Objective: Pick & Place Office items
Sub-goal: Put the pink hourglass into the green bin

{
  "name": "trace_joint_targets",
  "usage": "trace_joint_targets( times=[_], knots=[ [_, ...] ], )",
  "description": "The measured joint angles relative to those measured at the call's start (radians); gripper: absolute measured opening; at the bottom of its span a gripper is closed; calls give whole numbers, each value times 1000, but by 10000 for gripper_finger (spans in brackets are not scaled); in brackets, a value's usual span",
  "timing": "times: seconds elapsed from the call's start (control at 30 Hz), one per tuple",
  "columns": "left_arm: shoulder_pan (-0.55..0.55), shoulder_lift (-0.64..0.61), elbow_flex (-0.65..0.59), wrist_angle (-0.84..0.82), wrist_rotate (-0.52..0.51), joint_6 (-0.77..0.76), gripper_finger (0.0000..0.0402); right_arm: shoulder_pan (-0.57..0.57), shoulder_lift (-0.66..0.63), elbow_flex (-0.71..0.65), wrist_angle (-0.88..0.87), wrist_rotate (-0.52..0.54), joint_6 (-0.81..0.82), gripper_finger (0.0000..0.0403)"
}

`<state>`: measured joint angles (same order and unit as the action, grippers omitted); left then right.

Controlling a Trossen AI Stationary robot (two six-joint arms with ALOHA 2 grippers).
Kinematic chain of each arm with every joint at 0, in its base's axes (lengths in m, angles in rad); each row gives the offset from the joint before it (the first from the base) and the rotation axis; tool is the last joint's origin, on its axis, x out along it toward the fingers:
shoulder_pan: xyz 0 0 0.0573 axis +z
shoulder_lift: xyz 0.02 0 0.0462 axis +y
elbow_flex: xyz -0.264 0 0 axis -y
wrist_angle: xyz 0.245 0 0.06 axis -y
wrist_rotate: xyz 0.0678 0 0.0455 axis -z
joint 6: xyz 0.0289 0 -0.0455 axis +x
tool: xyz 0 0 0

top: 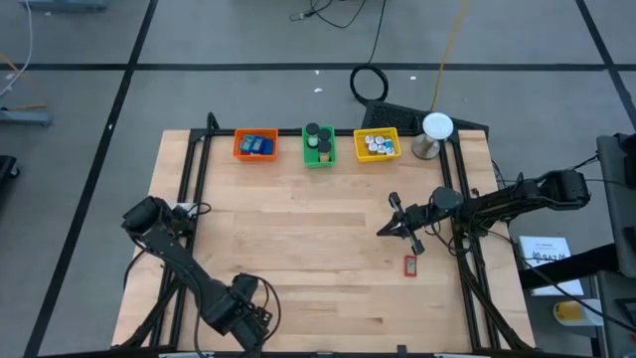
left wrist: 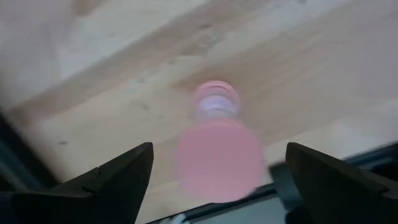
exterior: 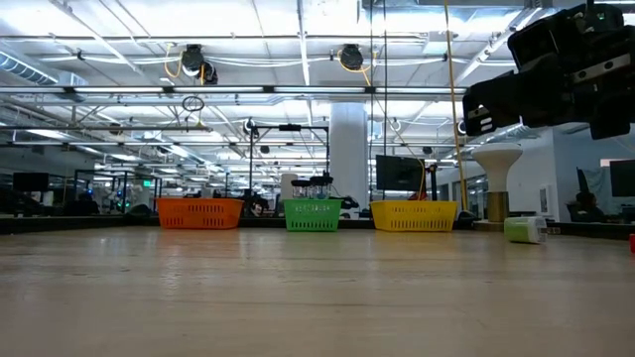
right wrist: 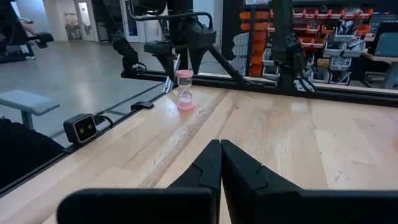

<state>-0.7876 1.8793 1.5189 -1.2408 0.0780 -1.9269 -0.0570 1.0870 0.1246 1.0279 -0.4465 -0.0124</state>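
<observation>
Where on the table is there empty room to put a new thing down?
The wide bare wood in the table's middle, between the three bins and the left gripper. It is crowded along the far edge: orange bin, green bin, yellow bin, and around the right gripper and red piece.

- Three bins in a row along table's (top: 298, 229) far edge: left bin (top: 255, 145), middle bin (top: 318, 145), right bin (top: 377, 145).
- Stand (top: 434, 134) right of right bin.
- Hourglass (right wrist: 185, 91) upright near front-left corner.
- Small block (top: 410, 265) right of centre.
</observation>
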Motion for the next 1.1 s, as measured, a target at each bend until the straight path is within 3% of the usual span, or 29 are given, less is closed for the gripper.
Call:
trace_joint_targets(
  times=[0.23, 0.37, 0.6, 0.73, 0.9, 1.1],
  knots=[
    [1, 0, -56, 134, 0, -5, 354, 0, 0, 0, 0, 0, -16, 0],
    [2, 0, -68, 166, 0, 0, 307, 0, 0, 0, 0, 0, -27, 0],
    [4, -9, -68, 163, 15, 16, 193, 0, 0, 0, 30, 0, -65, 0],
    [45, -68, -68, 111, -18, 79, 192, -4, 0, 0, 59, 0, -109, 0],
    [194, -191, -68, 17, -123, 278, 192, -60, -1, 0, 84, 0, -116, 0],
    [515, -289, -68, -37, -159, 700, 192, -179, 0, 0, 84, 0, -128, 0]
  ],
)
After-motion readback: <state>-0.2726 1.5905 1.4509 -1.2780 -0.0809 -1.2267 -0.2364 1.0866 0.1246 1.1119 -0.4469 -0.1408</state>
